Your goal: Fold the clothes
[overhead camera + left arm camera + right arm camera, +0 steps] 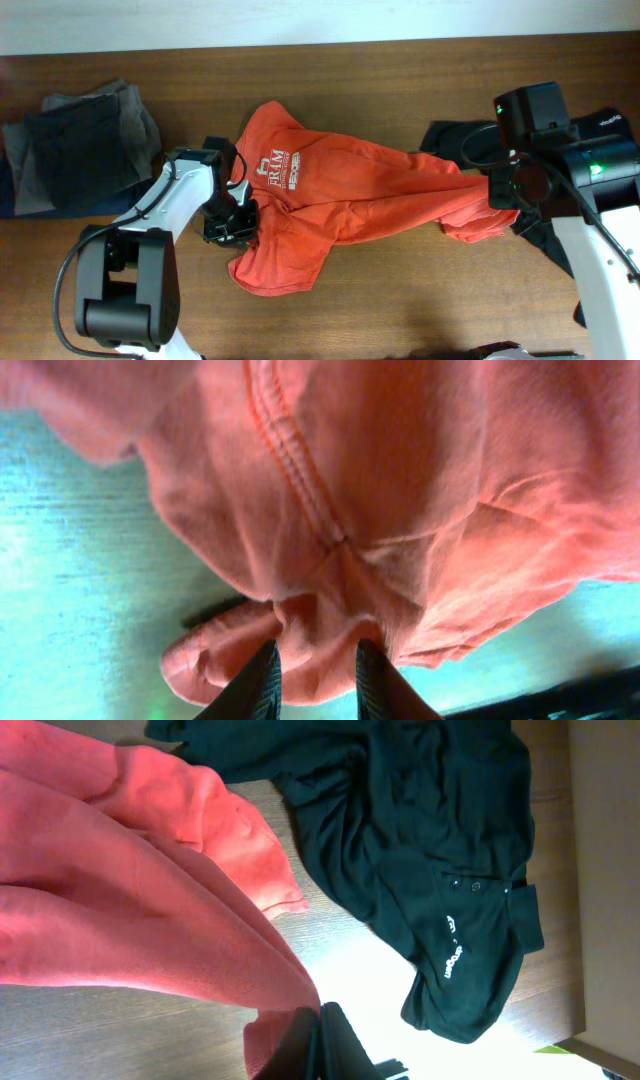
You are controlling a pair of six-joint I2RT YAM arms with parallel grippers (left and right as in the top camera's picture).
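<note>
Fabric of an orange-red T-shirt (340, 190) lies stretched across the middle of the wooden counter (400, 70), pulled into long creases between the two arms. Its chest faces up, with white printed lettering (280, 168) near the left end, and a loose flap spreads toward the counter's near edge. The left end effector (232, 222) sits at that left end; in the left wrist view its two dark fingers (262, 685) stand a little apart with a bunched fold of the orange cloth lying between them, a stitched seam (295, 460) running above the fold. The right end effector (503, 195) meets the shirt's opposite end, where the cloth narrows to a gathered point; in the right wrist view its fingers (330, 1030) are pressed together, with the edge of the orange fabric pinched at their tips. A black shirt (420, 840) lies crumpled on the counter just beside and partly under that end of the T-shirt, small white lettering (452, 945) showing on it, and from overhead it is mostly covered by the right arm. A stack of dark and grey garments (85, 150) rests at the far left of the counter, well apart from the T-shirt.
</note>
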